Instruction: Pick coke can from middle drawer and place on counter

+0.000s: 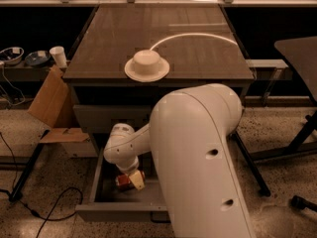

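Jaws cannot be read as spread or pinching, because the gripper [132, 179] is down inside the open drawer [119, 213] with the wrist over it, right against the can [123, 181]. Most of the can's visible red shows on the gripper's left side, low on the drawer floor near the front; it seems to lie on its side with its long axis roughly across the drawer, though that is uncertain. As I judge it, the lift turns on the can being centred under the gripper before rising to the counter [198, 58] above and behind the drawer.
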Controlling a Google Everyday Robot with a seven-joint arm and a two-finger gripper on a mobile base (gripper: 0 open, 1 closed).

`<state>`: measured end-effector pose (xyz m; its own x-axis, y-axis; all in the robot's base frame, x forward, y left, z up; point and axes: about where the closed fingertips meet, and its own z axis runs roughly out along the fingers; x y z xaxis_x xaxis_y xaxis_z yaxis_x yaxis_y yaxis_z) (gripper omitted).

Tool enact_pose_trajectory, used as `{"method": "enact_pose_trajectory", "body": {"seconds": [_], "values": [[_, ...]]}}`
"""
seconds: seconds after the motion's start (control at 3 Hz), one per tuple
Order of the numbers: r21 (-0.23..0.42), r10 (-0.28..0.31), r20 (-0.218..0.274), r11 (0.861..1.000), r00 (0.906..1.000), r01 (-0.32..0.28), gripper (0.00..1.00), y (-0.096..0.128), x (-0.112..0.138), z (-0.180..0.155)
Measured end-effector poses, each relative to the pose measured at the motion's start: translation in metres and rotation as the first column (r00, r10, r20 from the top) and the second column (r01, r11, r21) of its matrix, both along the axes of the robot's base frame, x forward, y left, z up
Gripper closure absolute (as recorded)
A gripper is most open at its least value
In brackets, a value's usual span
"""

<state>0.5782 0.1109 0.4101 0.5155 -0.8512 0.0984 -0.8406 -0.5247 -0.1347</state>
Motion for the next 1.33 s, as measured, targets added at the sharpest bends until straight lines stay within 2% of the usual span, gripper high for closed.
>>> {"method": "enact_pose_trajectory", "body": {"seconds": [0.67, 1.0, 1.33], "values": [[-0.020, 0.047, -0.051, 0.999, 0.9976, -0.048, 0.00, 0.012, -0.004, -0.027], [-0.016, 0.063, -0.065, 0.998, 0.9959, -0.064, 0.13, 0.014, -0.005, -0.033], [0.009, 0.072, -0.065, 0.997, 0.9953, -0.072, 0.33, 0.013, -0.006, -0.033]]}}
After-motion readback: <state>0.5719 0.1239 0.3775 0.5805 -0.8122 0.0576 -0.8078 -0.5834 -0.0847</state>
